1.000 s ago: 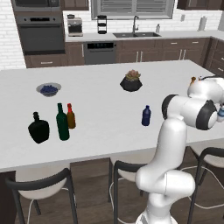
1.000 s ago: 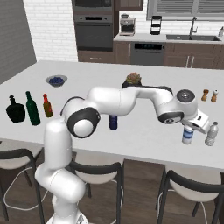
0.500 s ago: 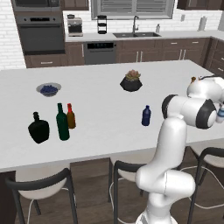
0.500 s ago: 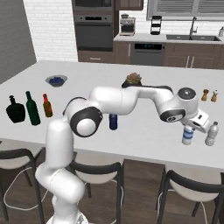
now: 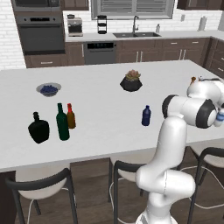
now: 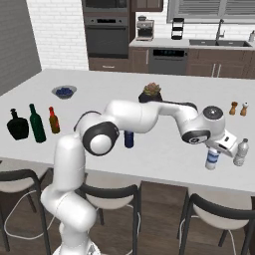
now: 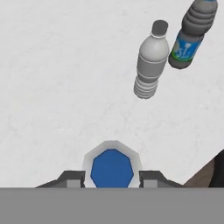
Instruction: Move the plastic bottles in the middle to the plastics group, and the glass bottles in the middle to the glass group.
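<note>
A: Is the gripper [image 7: 112, 177] holding anything?

B: Its fingertips are sitting either side of the clear blue-labelled bottle [image 6: 212, 159], standing beside the plastics group [image 7: 150, 61]; gripping or loose, I cannot tell. Keep it upright and lift straight off.

A: Containers?

B: The pale bowl [image 5: 48, 89] is holding dark berries; the dark blue bottle [image 5: 146, 116] is waiting mid-counter.

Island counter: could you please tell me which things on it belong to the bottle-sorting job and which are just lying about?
Job: dark blue bottle; green bottle; black flask; amber bottle; clear bottle at the hand; grey bottle and blue-labelled bottle beyond it.
Lying about: berry bowl; potted plant; shakers.
</note>
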Motion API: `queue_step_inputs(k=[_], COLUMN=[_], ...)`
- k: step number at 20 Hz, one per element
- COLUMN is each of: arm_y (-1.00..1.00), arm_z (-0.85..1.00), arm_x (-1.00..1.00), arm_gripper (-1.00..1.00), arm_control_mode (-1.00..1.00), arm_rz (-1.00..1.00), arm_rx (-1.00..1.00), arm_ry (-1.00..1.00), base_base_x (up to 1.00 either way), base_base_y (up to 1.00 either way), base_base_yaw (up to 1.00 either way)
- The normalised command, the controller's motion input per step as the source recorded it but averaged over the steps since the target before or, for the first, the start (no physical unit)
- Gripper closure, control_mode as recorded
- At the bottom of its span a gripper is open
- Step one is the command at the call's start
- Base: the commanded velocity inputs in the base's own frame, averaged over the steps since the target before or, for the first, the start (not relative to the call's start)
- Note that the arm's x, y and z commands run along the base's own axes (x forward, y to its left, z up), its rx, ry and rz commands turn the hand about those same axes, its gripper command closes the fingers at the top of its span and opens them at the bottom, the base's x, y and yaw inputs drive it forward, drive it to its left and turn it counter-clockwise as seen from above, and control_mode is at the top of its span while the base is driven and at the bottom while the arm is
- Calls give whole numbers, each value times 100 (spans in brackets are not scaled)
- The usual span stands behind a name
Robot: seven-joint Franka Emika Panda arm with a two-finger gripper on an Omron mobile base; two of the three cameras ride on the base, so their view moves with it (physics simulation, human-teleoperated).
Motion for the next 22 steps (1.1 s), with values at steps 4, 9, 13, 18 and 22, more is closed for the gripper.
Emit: queue_step_inputs(k=[4,9,13,18,22], arm_y=[0,0,-1,-23,-35], arm_z=[-21,-1,-5,1,0], arm_x=[1,9,14,4,19], arm_gripper=[100,100,100,100,100], arm_control_mode=[-100,-100,-100,-100,-100], arm_rz=[0,0,0,0,0], arm_rx=[0,0,0,0,1], arm_ry=[0,0,0,0,0], base_base_x=[0,0,0,0,0], base_base_y=[0,0,0,0,0], base_base_yaw=[0,0,0,0,0])
